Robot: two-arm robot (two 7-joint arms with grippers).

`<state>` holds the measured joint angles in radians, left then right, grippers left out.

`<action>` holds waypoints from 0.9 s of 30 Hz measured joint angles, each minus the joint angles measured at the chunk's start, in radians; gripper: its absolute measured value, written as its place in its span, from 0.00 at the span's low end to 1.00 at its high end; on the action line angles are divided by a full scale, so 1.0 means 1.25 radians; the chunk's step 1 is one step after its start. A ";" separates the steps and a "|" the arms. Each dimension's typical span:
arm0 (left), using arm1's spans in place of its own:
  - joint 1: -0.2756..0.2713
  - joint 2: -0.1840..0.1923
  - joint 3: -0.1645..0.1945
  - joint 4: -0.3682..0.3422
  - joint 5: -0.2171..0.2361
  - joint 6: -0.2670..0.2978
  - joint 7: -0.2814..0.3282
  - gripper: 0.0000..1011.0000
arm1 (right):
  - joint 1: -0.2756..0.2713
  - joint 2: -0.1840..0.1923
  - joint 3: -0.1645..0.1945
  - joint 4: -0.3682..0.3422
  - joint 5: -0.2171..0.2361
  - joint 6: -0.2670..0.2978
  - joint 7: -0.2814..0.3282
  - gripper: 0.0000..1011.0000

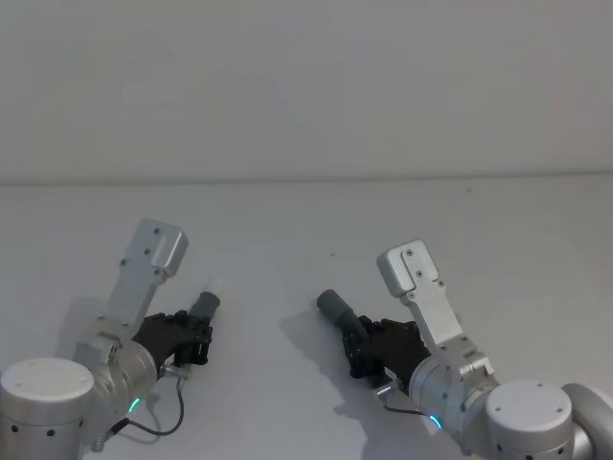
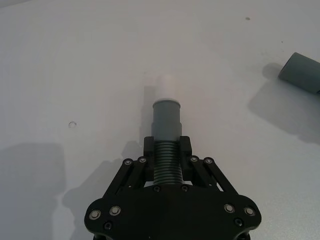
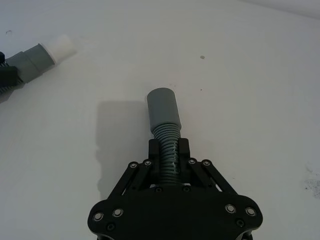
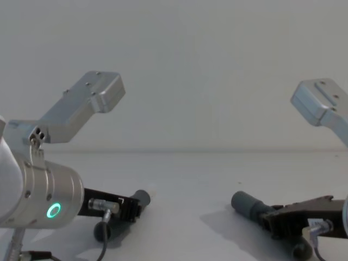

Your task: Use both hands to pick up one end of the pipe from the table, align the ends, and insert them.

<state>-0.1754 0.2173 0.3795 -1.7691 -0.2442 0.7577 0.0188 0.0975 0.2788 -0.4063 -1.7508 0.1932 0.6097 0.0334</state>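
Two pipe pieces were held, one per gripper, at the near side of the table. We found the left gripper clenched on the corrugated section of the left pipe piece, whose narrow cuff and white tip pointed far and slightly right. We found the right gripper clenched on the corrugated section of the right pipe piece, whose wide socket cuff pointed far and left. Both ends lay well apart and unaligned, low at the table; we could not tell whether they touched it.
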 joint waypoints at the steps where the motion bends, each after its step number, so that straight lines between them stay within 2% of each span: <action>1: 0.000 0.000 0.000 0.000 0.000 0.000 0.000 0.26 | 0.000 0.000 0.000 0.000 0.000 0.000 0.000 0.19; 27: 0.000 0.000 0.000 0.000 0.000 -0.001 0.000 0.26 | 0.000 0.000 0.000 0.000 0.000 0.000 0.000 0.19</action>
<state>-0.1752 0.2174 0.3796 -1.7690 -0.2443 0.7567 0.0189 0.0975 0.2788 -0.4063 -1.7508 0.1932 0.6097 0.0334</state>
